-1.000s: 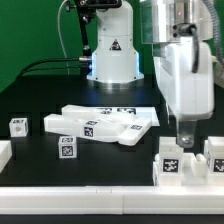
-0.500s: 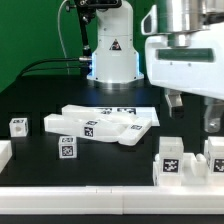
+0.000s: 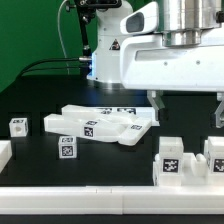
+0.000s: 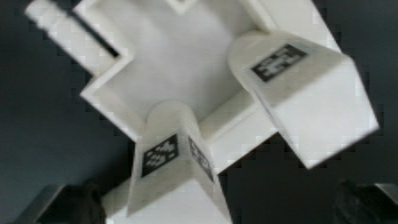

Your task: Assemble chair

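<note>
The chair's loose white parts lie on the black table. Flat slabs (image 3: 100,126) are piled in the middle. Two small tagged cubes (image 3: 18,126) (image 3: 66,150) lie on the exterior view's left. Two tagged blocks (image 3: 170,160) (image 3: 214,155) stand at the front right. My gripper (image 3: 186,112) hangs above the table between the pile and the right blocks, open and empty, fingers (image 3: 152,104) spread wide. The wrist view shows a flat slab (image 4: 169,55) with two tagged long pieces (image 4: 285,70) (image 4: 169,160) below my gripper (image 4: 214,208); only the dark fingertips (image 4: 68,205) show.
The robot base (image 3: 110,55) stands at the back with cables beside it. A white piece (image 3: 3,152) sits at the left edge. A white rail (image 3: 100,195) runs along the table's front edge.
My gripper has risen from beside the right blocks, turned broadside to the exterior camera and shifted towards the exterior view's right. The parts have not moved.
</note>
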Robot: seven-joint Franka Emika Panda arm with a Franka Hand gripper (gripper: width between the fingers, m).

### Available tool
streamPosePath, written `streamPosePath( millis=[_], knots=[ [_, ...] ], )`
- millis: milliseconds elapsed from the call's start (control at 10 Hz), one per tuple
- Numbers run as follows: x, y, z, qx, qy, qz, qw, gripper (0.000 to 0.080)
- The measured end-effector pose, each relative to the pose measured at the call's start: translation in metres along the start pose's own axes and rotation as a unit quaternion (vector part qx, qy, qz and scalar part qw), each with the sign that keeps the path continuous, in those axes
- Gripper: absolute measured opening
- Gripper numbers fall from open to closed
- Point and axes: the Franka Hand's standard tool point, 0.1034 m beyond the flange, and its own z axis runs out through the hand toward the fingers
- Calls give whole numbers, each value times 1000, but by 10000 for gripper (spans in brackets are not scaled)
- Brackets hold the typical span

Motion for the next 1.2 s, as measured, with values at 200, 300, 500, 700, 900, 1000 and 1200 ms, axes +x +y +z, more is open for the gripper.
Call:
streamPosePath(
  millis=[200,300,500,700,900,1000,1200],
  knots=[
    [-1,4,2,1,11,-109,994,649],
    [1,7,3,0,20,-158,987,649],
    [1,8,4,-1,19,-192,981,649],
    [2,8,3,-1,25,-197,980,649],
    [-1,19,0,-1,40,-223,974,649],
    [4,29,-3,-3,69,-238,969,649],
    [3,50,6,-11,150,-245,958,649]
  ],
)
